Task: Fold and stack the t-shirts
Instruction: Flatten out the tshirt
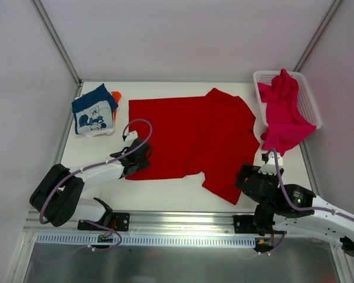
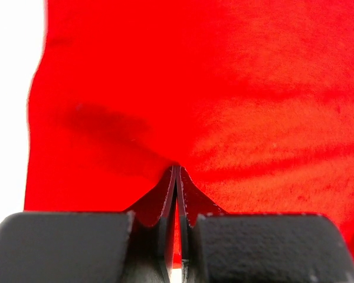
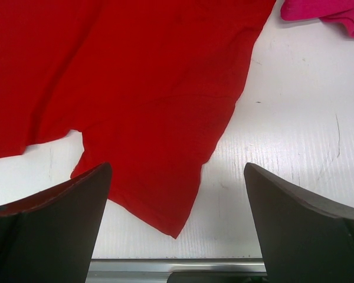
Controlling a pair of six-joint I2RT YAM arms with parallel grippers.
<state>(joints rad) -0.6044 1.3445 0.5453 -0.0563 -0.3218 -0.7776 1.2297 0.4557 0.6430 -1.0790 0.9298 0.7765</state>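
1. At the far left of the white surface (image 1: 165, 197), towards the back, you have the navy shirt (image 1: 93, 112). It is folded to a rough square with its white cartoon print facing up. A small corner of the orange shirt (image 1: 116, 95) shows at its back right edge.
2. Your left fingers (image 2: 170, 191) are black and grainy, and they are clenched on the red shirt (image 1: 189, 135) at its near left corner. Only the left wrist view shows the cloth pulled up in creases to the tips, with a sliver of red between them.
3. The red shirt is plain, matte and soft. It lies spread in the middle of the surface, hem to the left, with one sleeve pointing back and the other towards the near edge.
4. Your right fingers (image 3: 65, 206) are released and stand wide apart with nothing between them, above the near sleeve's edge. The right wrist view shows fine ribs and scratches in the surface that the top view does not.
5. At the back right, the pink shirt (image 1: 283, 112) lies crumpled in the white mesh basket (image 1: 310, 100). Part of it hangs over the basket's near rim onto the surface.
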